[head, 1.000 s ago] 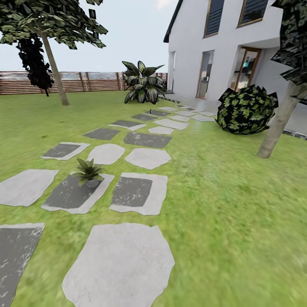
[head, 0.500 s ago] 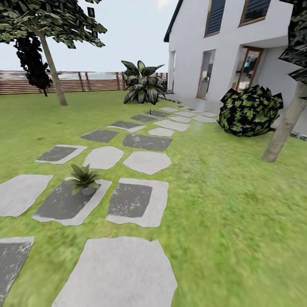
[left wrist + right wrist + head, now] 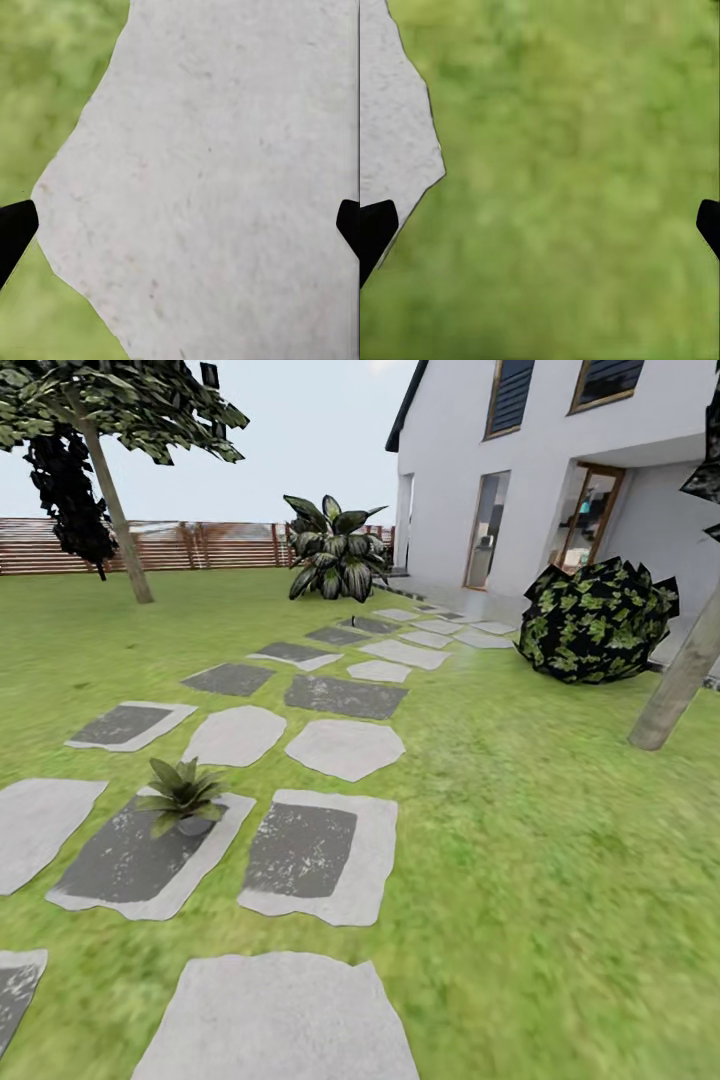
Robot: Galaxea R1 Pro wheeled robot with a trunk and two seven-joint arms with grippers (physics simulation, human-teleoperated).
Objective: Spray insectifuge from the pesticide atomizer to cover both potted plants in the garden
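Note:
One potted plant (image 3: 183, 797), a low rosette of pointed green leaves in a small grey pot, stands on a dark stepping stone (image 3: 130, 860) at the lower left of the head view. The pesticide atomizer is out of view. In the left wrist view my left gripper (image 3: 180, 225) is open, its dark fingertips (image 3: 15, 229) far apart over a pale stone (image 3: 225, 172) and grass. My right gripper (image 3: 540, 225) is open too, above lawn with a stone edge (image 3: 394, 135) beside it. Nothing is held.
Stepping stones (image 3: 345, 748) run toward the white house (image 3: 540, 470). A dark leafy bush (image 3: 598, 622) and a tree trunk (image 3: 680, 685) stand at the right. A big leafy plant (image 3: 335, 550), a tree (image 3: 112, 510) and the slatted fence (image 3: 200, 545) lie far off. A tiny dark post (image 3: 352, 623) stands among the far stones.
The whole head view has shifted: the camera has moved forward, so the stones and potted plant sit lower and further left in the picture. Nothing in the garden has moved.

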